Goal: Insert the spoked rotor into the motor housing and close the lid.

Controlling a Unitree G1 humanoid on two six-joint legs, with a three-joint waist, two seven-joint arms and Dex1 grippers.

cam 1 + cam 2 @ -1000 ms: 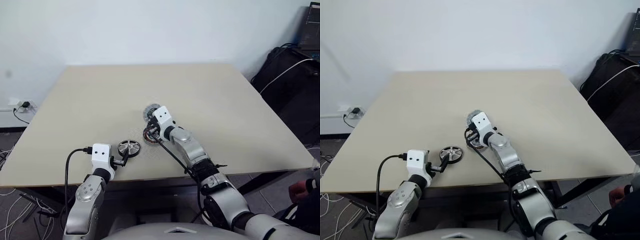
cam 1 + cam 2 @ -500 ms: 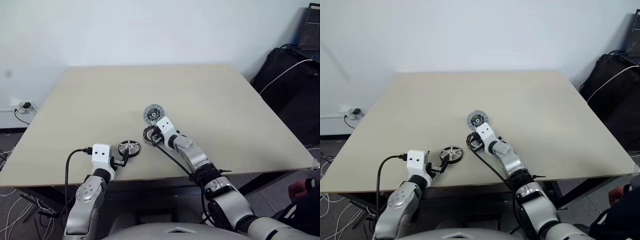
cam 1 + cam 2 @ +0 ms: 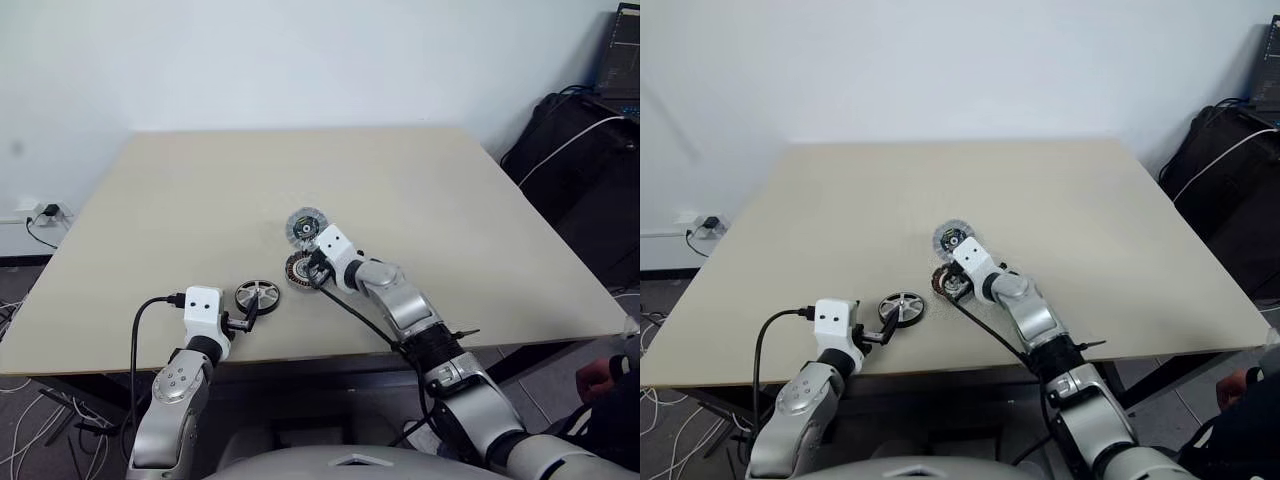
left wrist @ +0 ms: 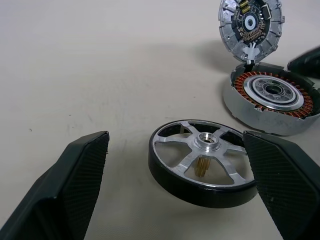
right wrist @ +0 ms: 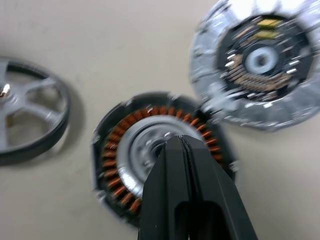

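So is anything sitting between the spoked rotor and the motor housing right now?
No: the shut right gripper hangs over the motor housing's centre. The tabletop between the spoked rotor and it looks bare.

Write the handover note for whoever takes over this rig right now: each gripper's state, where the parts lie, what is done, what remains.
Left gripper: open, fingers either side of the spoked rotor, not clamped.
Right gripper: shut, empty, tips over the motor housing centre.
Lid: open beside the housing, silvery inner face showing.
All three parts lie on the table near its front.
Done: housing uncovered.
Left: grasp rotor, seat it in housing, close lid.
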